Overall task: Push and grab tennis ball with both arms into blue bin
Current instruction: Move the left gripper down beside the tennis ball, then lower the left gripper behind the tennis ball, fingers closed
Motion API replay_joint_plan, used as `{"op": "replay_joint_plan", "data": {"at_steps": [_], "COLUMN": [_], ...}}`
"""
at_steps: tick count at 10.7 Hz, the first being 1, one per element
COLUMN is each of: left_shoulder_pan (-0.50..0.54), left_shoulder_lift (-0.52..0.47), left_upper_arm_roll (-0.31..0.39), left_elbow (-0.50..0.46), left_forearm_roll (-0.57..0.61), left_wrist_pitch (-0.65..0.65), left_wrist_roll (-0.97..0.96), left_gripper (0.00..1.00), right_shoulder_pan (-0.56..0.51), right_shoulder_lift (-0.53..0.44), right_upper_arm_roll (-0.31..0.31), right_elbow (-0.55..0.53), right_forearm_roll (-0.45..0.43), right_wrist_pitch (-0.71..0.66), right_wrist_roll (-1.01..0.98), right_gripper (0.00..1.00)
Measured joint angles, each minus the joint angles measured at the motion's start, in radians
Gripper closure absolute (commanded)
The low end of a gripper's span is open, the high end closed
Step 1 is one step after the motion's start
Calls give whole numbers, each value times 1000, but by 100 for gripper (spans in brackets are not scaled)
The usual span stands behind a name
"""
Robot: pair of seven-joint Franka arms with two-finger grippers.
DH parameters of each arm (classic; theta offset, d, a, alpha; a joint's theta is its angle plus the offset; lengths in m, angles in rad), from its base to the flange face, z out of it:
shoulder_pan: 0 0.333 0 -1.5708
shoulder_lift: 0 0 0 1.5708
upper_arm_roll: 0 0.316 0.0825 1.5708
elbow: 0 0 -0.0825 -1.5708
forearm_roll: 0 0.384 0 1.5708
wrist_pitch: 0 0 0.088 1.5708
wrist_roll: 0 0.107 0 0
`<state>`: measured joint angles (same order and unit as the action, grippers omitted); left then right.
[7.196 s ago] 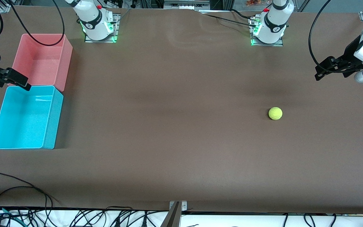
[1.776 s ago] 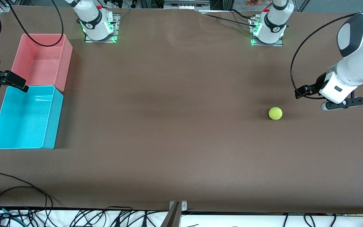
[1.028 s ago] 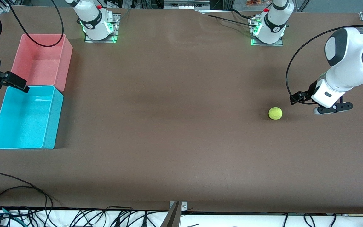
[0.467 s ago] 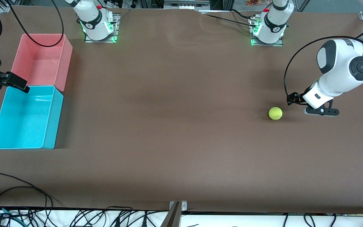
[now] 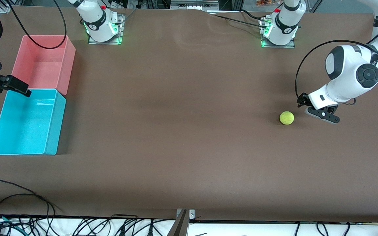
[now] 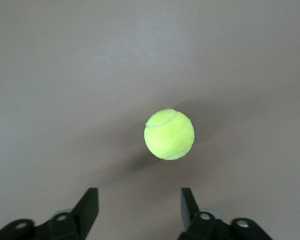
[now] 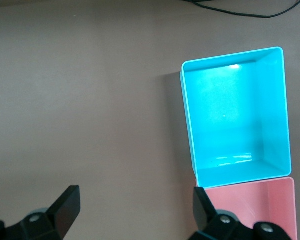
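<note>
Tennis ball (image 5: 286, 118): yellow-green, resting on the brown table (image 5: 182, 137) toward the left arm's end, well apart from both bins; the left wrist view (image 6: 169, 134) shows a pale curved seam and a soft shadow beside it.
Left gripper (image 5: 310, 109): low over the table just beside the ball, on the side toward the left arm's end; nothing between the fingers (image 6: 88, 206), which stand apart with a clear gap and do not touch the ball.
Left arm: bends down from the table's edge; its upper links run out of the front view.
Right gripper (image 5: 18, 88): hangs high over the bare table beside the bins; fingers (image 7: 66, 204) spread wide, holding nothing; this arm waits.
Blue bin (image 5: 56, 127): cyan, open-topped, at the right arm's end of the table, nearer the front camera than the pink bin and touching it; bare inside (image 7: 190, 125).
Pink bin (image 5: 69, 62): same shape; cut off at the edge of the right wrist view (image 7: 260, 192).
Hidden or cut off: most of the right arm is out of frame.
Surface: matte brown sheet with faint darker bands.
Surroundings: two arm bases (image 5: 102, 28) with green lights along the table's top edge; black cables (image 5: 18, 200) trail over the edge nearest the front camera.
</note>
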<state>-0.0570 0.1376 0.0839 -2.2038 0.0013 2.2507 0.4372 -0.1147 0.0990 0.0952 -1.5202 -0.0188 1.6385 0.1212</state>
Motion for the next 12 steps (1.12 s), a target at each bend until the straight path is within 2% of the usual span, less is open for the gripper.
{"op": "replay_joint_plan", "data": {"at_steps": [1,2,3,4,8,12], "left_shoulder_pan": [4,13,21,25,29,38], "left_shoulder_lift": [7,11,14,14,28,72], "left_upper_arm_roll": [0,1,1,1,1,1], "left_elbow": [-7,-13,-16,-16,-18,-18], "left_forearm_roll": [0,-1,-1,-1,0,0], "left_wrist_pitch": [13,25,28,28,39,111], "left_wrist_roll": [103,203,273,331,597,832], "left_gripper": [68,86,97,100,100,100], "right_shoulder_pan": [0,0,0,0,0,0], "right_shoulder_lift": [1,3,4,6,8,8], "right_upper_arm_roll": [0,0,0,0,0,0], "right_elbow": [0,0,0,0,0,0], "right_forearm_roll": [0,0,0,0,0,0], "right_wrist_pitch": [0,0,0,0,0,0], "right_wrist_roll": [0,0,0,0,0,0], "right_gripper": [0,0,0,0,0,0]}}
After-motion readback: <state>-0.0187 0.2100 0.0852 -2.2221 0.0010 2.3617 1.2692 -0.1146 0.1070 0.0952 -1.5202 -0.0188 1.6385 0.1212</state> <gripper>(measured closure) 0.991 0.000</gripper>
